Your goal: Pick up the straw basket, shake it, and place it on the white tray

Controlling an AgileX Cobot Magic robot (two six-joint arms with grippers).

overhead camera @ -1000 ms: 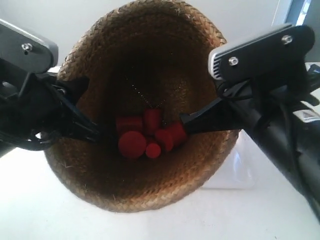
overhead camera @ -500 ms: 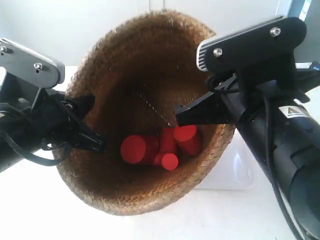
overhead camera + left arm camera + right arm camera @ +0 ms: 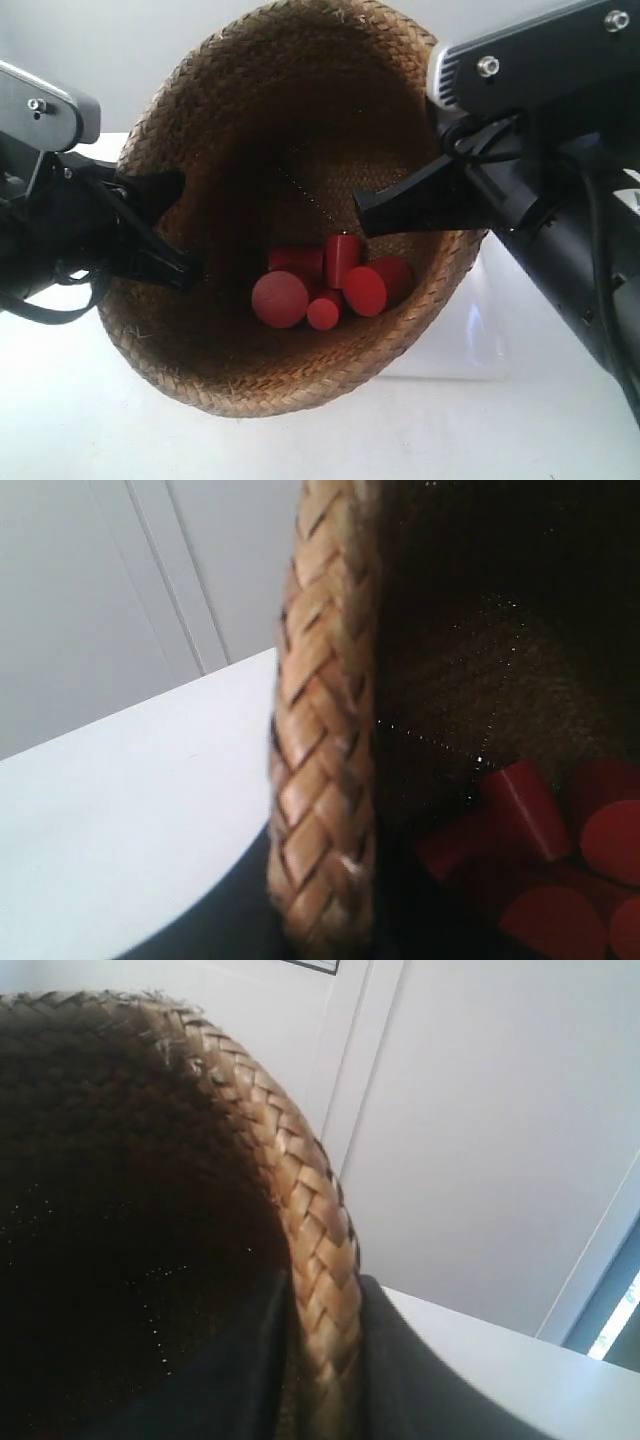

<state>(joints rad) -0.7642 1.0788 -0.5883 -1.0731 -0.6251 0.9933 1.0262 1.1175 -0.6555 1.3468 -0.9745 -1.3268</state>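
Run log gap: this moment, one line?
brown woven straw basket: tilted, rim in left gripper, right gripper; red cylinders: inside; white plastic tray: behind

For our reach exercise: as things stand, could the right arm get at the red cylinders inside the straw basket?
Probably not. The right gripper is shut on the rim of the straw basket, one finger inside, one outside, while the red cylinders lie deep at its bottom; it must let go first.

Rough matt braided straw is showing on straw basket (image 3: 250,385); red cylinders (image 3: 281,299) inside are looking smooth, matt; white tray (image 3: 480,335) at basket's 4 o'clock is gleaming, glossy plastic; table (image 3: 60,430) is looking smooth; right tool (image 3: 318,1290) fingers (image 3: 400,1390) are showing matt black.
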